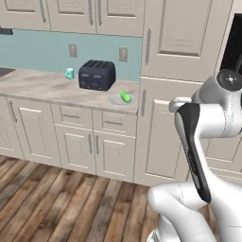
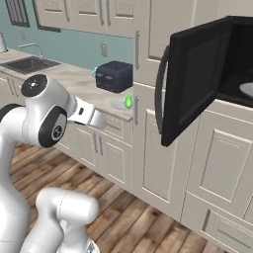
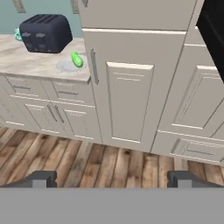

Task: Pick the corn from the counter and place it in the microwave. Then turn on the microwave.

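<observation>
Well back from the counter (image 3: 39,65) — gripper (image 3: 112,179) level, jaws wide apart, nothing between them.

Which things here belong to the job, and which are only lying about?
For the job: corn, counter, microwave with its door open, open fingers.
Lying about: toaster, plate under the corn, small teal cup, sink.

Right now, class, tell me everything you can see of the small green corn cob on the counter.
The small bright green corn cob is elongated, smooth and glossy, its details too small to make out. It lies tilted on a pale round plate near the right end of the beige marbled stone counter, just in front and to the right of the dark toaster. Nothing but the plate touches it.
</observation>
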{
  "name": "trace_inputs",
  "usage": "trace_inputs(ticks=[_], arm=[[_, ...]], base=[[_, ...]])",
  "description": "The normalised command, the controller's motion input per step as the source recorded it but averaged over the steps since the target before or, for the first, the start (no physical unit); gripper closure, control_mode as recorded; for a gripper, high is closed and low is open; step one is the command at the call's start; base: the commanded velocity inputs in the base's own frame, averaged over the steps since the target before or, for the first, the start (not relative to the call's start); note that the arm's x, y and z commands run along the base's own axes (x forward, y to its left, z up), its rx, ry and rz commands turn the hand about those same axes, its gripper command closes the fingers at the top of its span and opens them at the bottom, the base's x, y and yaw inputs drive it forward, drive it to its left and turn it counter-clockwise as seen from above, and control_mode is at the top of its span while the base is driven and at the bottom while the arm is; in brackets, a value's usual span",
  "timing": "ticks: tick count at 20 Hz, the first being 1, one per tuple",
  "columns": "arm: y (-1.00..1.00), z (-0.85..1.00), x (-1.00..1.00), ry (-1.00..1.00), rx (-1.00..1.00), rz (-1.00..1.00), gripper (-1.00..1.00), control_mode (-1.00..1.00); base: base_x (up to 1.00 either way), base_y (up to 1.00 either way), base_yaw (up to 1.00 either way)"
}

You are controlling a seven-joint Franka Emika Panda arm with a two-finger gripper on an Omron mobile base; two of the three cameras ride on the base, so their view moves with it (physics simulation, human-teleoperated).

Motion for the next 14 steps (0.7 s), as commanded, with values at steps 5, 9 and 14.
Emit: trace_inputs(ticks=[5,9,14], arm=[[0.0,0.0,0.0,0.0,0.0,0.0,-1.0,1.0],[0.0,0.0,0.0,0.0,0.0,0.0,-1.0,1.0],[0.0,0.0,0.0,0.0,0.0,0.0,-1.0,1.0]], base=[[0.64,0.0,0.06],[0.69,0.0,0.06],[0.69,0.03,0.05]])
